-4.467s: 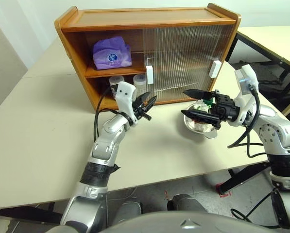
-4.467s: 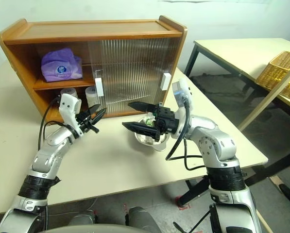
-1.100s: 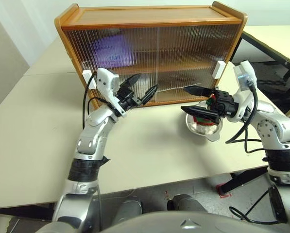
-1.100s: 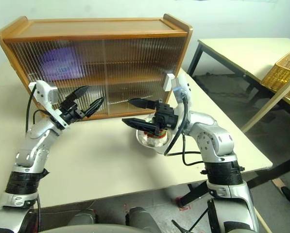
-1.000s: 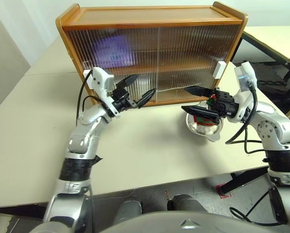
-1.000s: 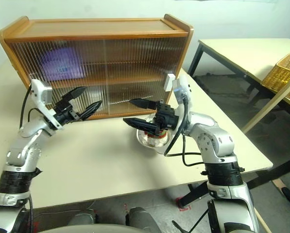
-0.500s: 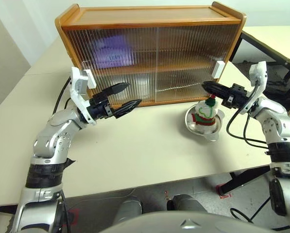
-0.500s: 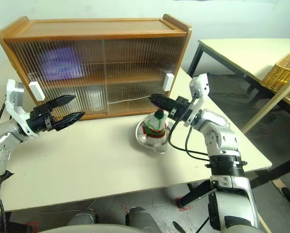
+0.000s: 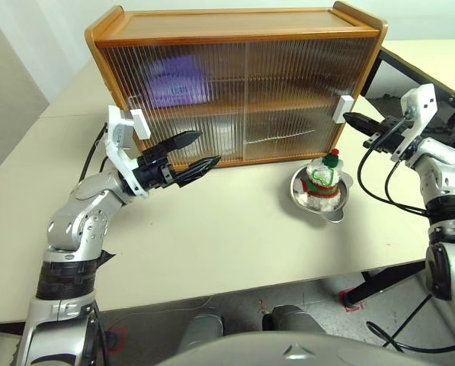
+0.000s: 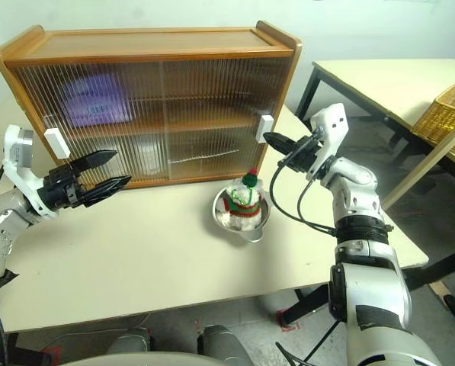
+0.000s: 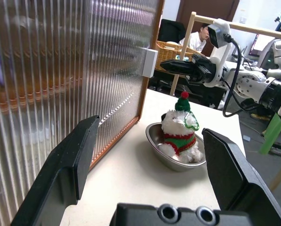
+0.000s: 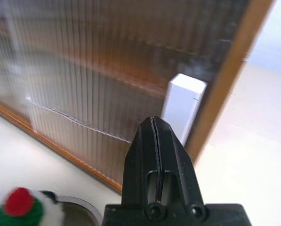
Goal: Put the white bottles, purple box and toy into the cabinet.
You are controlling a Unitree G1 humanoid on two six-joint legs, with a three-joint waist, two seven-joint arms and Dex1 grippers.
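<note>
Right gripper (image 9: 347, 117) left the toy (image 9: 322, 179) in my bowl (image 9: 335, 210), fingers pressed together beside the cabinet's (image 9: 242, 84) handle (image 9: 343, 107) at 2 o'clock; left gripper (image 9: 203, 151) spread, empty.

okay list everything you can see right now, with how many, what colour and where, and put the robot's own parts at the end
cabinet: one, honey-brown wood, at the back of the table, both ribbed sliding doors shut.
handles: two, white blocks, one at each outer end of the doors.
purple box: one, lavender, a blur behind the left door, upper shelf.
toy: one, white plush with red and green trim, sitting in the bowl.
bowl: one, shiny steel, on the table in front of the cabinet's right end.
table: one, cream, under everything.
second table: one, cream, to the right.
basket: one, wicker, on the second table.
left gripper: black fingers, open, near the left handle.
right gripper: black fingers, shut, beside the right handle.
</note>
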